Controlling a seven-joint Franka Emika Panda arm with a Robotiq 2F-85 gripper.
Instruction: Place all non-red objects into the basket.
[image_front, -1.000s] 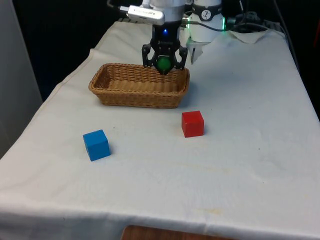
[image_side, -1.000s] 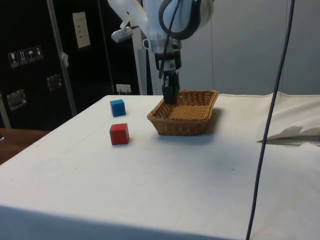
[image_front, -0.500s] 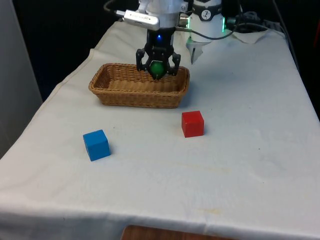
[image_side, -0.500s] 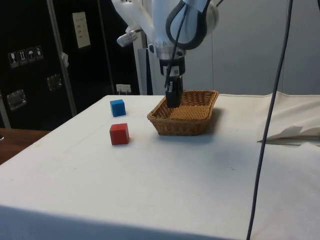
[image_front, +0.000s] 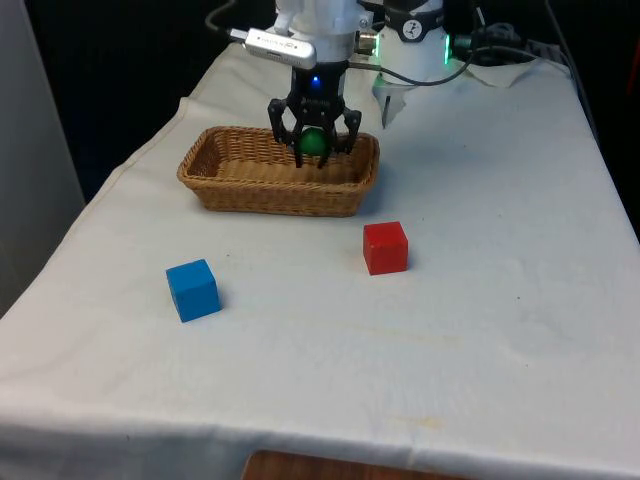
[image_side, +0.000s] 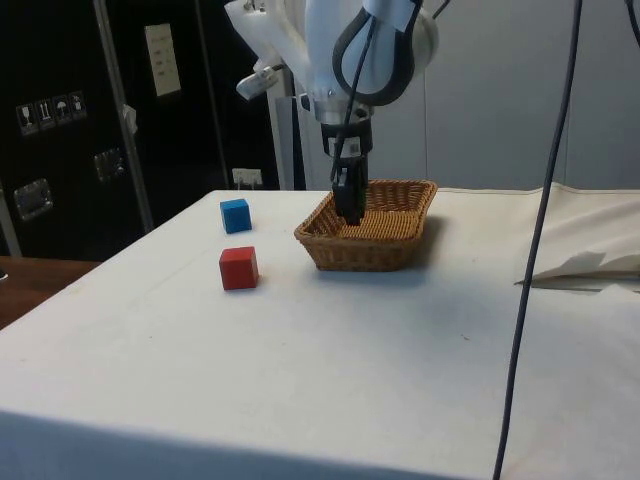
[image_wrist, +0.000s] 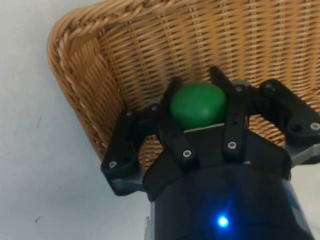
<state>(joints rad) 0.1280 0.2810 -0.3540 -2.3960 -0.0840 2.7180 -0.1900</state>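
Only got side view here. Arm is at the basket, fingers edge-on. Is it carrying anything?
Observer: Yes. In the wrist view the gripper is shut on a green ball.
Operator: Ball over the basket or outside it?
Observer: Over it. The wrist view shows basket weave behind the ball, near one corner.
Operator: Anything already in the basket?
Observer: In the front view the part of the basket floor that shows is bare; the blue cube and red cube sit on the cloth.
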